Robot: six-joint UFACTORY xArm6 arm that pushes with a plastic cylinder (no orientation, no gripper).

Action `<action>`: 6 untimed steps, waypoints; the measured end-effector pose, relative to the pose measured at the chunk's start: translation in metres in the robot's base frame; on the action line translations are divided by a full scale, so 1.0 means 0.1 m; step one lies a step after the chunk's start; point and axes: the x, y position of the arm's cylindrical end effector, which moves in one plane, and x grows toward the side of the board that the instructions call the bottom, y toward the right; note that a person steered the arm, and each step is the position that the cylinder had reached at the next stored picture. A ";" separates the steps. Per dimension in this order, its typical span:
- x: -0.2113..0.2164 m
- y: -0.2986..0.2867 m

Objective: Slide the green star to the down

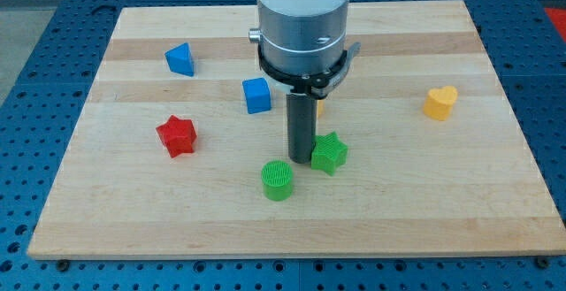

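Nearest the camera sits the green cylinder (278, 181) on the counter (460, 220). Just above-right, the green star (329, 154) sits mid-board, my tip (300, 161) touching its left side. No gripper here. Better to get above the star, then push straight down. No long axis; one point faces down.

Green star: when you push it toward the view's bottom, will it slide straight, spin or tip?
The green star sits low and flat, so tipping seems unlikely. My tip is at its left edge, off-centre, so a push from here would probably spin it or send it rightward. The wooden board looks smooth, so it should slide easily.
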 end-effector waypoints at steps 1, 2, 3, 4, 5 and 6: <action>0.00 0.14; -0.12 0.22; -0.18 0.33; -0.11 0.59; 0.03 0.76; 0.06 0.77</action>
